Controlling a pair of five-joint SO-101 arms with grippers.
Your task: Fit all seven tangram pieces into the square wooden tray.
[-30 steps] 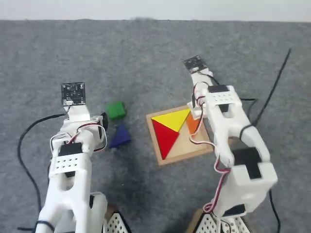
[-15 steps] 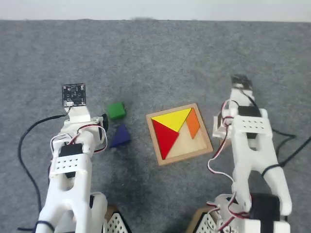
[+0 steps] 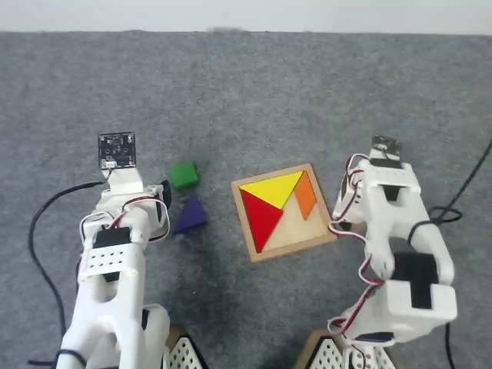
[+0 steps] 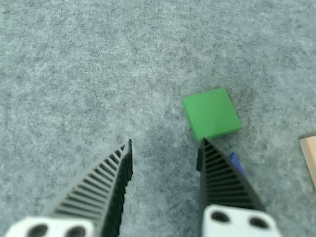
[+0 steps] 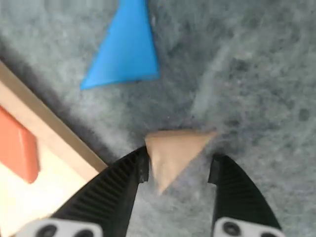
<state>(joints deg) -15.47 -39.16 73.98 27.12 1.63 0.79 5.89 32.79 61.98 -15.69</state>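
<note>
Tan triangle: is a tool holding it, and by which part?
Nothing is held. The right tool stands open around the tan triangle, which lies on the carpet; the left tool is open too.

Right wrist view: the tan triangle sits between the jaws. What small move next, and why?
Probably close the right gripper on the tan triangle: it lies between the open jaws, just outside the tray, where bare wood is left beside the orange piece.
</note>
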